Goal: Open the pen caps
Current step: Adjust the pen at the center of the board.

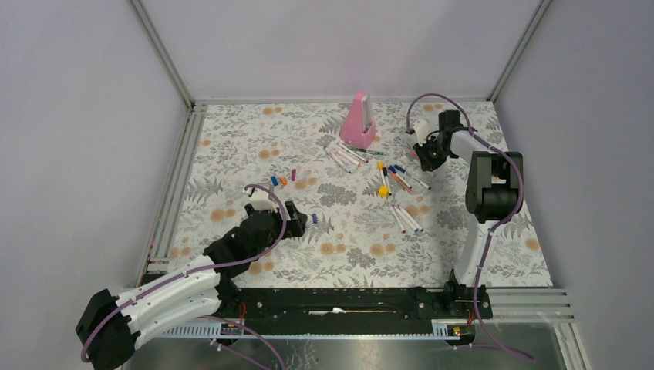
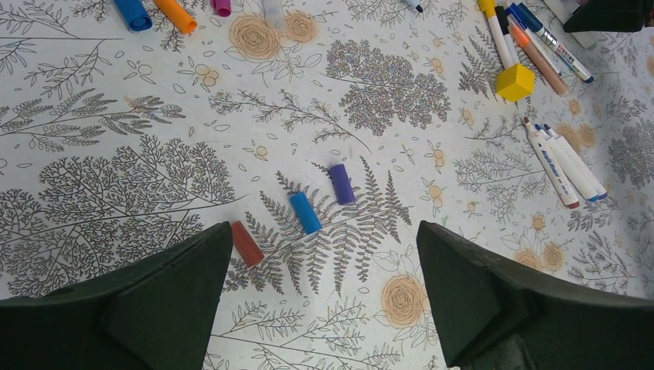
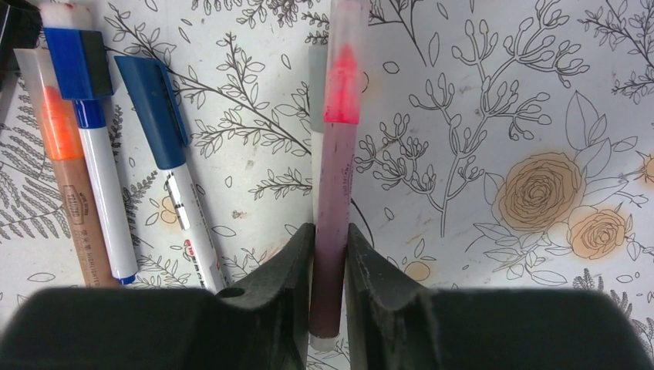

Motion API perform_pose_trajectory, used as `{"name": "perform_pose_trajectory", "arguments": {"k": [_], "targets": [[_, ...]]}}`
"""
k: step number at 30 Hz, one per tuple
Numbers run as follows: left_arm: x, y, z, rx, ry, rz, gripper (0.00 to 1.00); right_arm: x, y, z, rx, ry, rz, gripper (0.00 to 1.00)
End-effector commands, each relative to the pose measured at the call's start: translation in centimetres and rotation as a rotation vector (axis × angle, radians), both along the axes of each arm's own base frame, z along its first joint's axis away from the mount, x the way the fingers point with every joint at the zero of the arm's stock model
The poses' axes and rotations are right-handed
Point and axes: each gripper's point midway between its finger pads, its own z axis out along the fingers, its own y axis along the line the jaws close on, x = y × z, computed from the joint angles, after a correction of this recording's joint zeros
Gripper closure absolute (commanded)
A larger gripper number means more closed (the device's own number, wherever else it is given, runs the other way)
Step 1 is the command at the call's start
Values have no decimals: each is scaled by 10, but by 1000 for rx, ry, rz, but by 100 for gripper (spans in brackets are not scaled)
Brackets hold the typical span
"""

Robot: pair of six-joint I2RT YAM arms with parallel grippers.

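We can see the lower end of the pink pen (image 3: pixel 335 169): it shows between the fingers of the right gripper (image 3: pixel 330 231). Its clear cap (image 3: pixel 345 62) runs off the top of the right wrist view. A grey cap (image 3: pixel 317 85) behind it shows only as a sliver. In the left wrist view a finger (image 2: pixel 154 308) of the left gripper (image 2: pixel 324 231) covers one end of the red cap (image 2: pixel 248 245). The top of that view cuts off the blue cap (image 2: pixel 133 13), orange cap (image 2: pixel 176 14) and magenta cap (image 2: pixel 222 6). From above, the pens near the surface's far edge blur together.
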Motion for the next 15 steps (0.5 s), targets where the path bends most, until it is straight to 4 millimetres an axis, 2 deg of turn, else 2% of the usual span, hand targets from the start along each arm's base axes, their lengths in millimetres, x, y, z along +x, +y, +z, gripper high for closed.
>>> {"name": "perform_pose_trajectory", "arguments": {"k": [1, 7, 11, 15], "targets": [[7, -8, 31, -75, -55, 0, 1, -45, 5, -33, 48, 196, 16, 74], [5, -6, 32, -80, -58, 4, 1, -51, 12, -24, 95, 195, 42, 73], [5, -5, 31, -80, -56, 5, 1, -52, 17, -15, 146, 188, 31, 64], [5, -5, 32, -83, -59, 6, 1, -53, 20, -10, 187, 196, 22, 62]]}}
